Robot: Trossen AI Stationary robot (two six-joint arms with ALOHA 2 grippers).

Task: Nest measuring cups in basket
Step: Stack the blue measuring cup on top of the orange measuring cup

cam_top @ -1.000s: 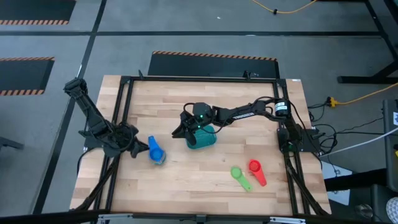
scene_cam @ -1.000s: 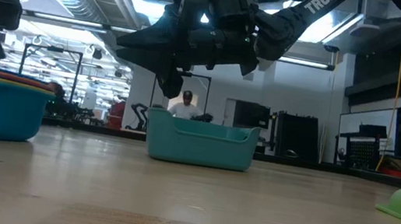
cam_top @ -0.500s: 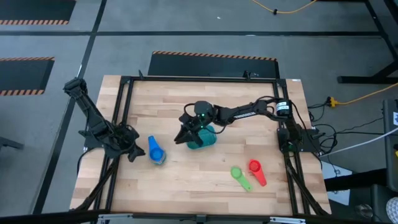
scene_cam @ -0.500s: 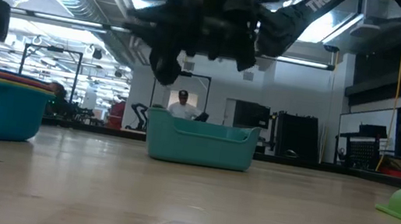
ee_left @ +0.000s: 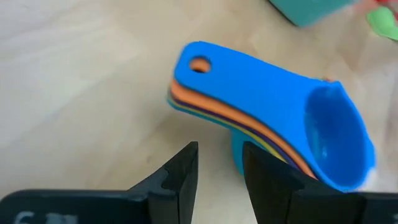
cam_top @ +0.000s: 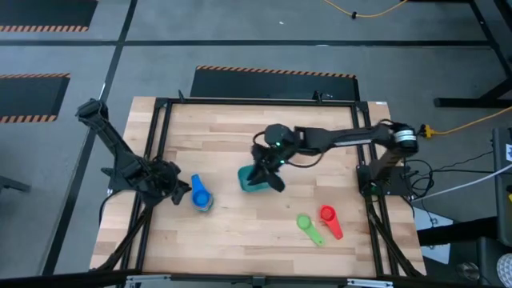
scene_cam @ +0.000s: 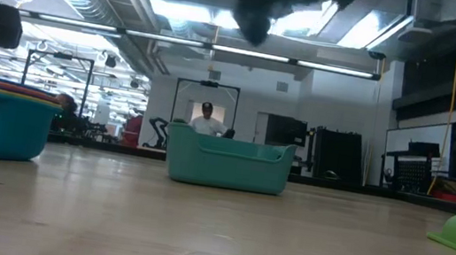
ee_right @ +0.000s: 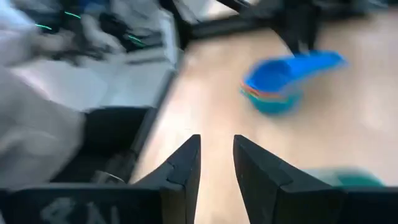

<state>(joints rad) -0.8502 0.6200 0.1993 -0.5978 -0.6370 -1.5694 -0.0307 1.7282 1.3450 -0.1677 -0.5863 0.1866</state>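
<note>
Basket [cam_top: 254, 181]: a small teal plastic tub, rounded-rectangular with a thick rim and smooth walls, stood upright near the middle of the table [cam_top: 240, 232]; the low view showed one scalloped long side.
Table: pale wooden planks with visible grain, framed by dark metal rails.
Nested stack [cam_top: 201, 195]: a smooth plastic pile of measuring cups lay on the wood to the left of the basket, well apart from it; a light blue cup [ee_left: 280, 118] sat on top, round bowl and short flat handle with a hole near its end, with orange and other coloured handle edges layered beneath.
Green cup [cam_top: 308, 225]: lay to the right of the basket and nearer the front edge, handle flat on the wood.
Red cup [cam_top: 329, 219]: just beside the green one, farther from the basket.
Right gripper [cam_top: 268, 171]: hung above the basket's right side, its dark fingers [ee_right: 186, 163] a narrow gap apart with nothing between them.
Left gripper [cam_top: 178, 189]: low, just left of the nested stack and far left of the basket, fingers [ee_left: 181, 171] narrowly parted and empty, tips short of the handles.
</note>
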